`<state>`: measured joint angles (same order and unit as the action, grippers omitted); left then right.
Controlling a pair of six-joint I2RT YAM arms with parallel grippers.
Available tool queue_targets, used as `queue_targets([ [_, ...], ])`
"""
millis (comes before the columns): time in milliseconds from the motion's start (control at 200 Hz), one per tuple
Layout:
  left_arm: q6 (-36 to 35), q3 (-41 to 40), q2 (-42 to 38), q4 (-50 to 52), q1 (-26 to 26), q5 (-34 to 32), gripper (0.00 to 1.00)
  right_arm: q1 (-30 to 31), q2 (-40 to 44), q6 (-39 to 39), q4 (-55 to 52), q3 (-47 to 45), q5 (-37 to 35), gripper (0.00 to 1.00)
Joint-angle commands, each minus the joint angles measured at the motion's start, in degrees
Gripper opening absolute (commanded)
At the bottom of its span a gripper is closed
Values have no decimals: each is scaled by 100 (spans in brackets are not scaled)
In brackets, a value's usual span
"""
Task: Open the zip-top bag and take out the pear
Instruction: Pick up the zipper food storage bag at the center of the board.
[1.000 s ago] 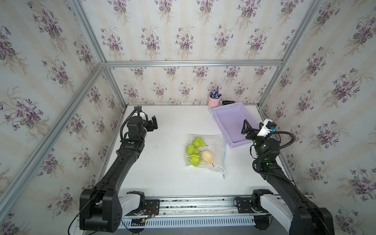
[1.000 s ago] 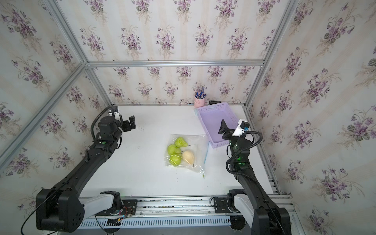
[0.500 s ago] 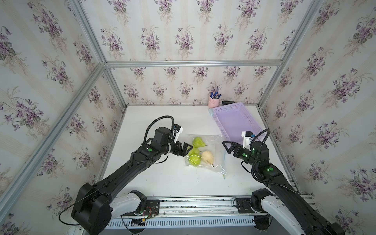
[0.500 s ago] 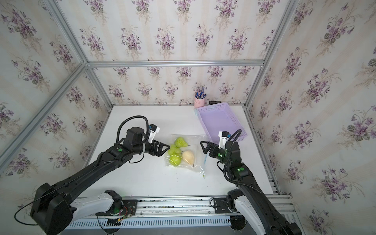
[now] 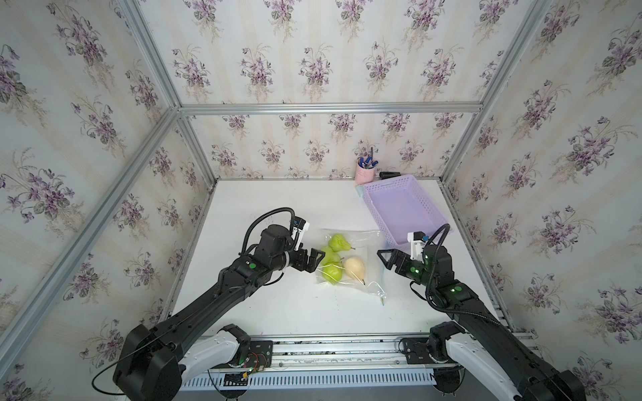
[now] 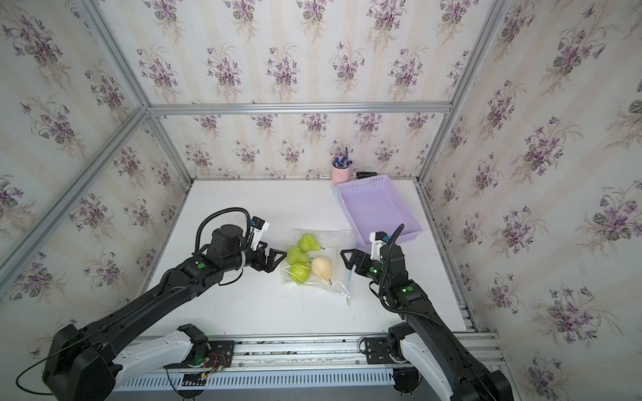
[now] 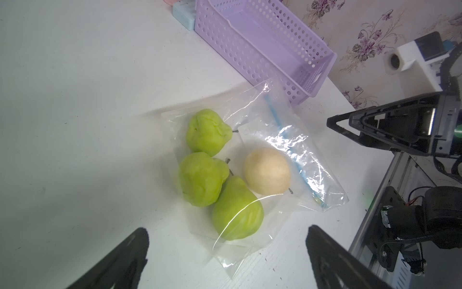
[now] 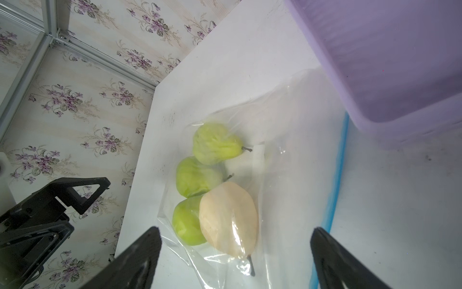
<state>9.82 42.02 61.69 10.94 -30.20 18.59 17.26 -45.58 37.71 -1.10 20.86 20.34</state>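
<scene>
Four pears sit inside the clear, crinkly zip-top bag, which lies flat on the white bench between the two grippers. Three green pears bunch together on the side nearest the left gripper, and one pale yellow pear lies on the side nearest the right gripper, its dark stem pointing toward the robot's base. The left gripper has its jaws spread wide and holds nothing. It hangs just beside the bag's closed edge, next to the green pears, and no fingertip touches the plastic. The right gripper is also spread wide and empty, hovering just off the opposite edge, where the light-blue zip strip runs along the bag's length. The strip looks pressed shut along the stretch that shows, with a small yellow-green end tab at the end nearer the robot's base. Beyond the right gripper stands the lilac perforated plastic basket, its near corner just beside the bag's far corner. Farther behind it, against the flowered wall, is a pink cup of pens.
</scene>
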Motion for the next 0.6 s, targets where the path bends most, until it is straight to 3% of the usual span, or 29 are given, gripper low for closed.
queue_targets([
  [0,-211,-66,-174,54,-10,-238,100,74,-75,95,19,47,-3,93],
  [110,-399,-322,-410,-195,-24,-387,100,392,-401,204,-118,127,-216,89],
  [295,-798,-611,-724,-685,-34,-382,100,796,-1599,337,-255,616,-704,71],
  [425,-1011,-668,-880,-738,-66,-310,100,956,-2137,353,-118,800,-683,40],
  [500,-1146,-738,-998,-794,-183,-301,100,1040,-2268,315,-86,935,-703,5],
  [525,-1220,-771,-1045,-808,-252,-288,100,1071,-2279,287,-62,997,-707,0],
  [600,-1661,-900,-1193,-872,-500,-90,100,1157,-2332,395,82,1251,-703,0],
])
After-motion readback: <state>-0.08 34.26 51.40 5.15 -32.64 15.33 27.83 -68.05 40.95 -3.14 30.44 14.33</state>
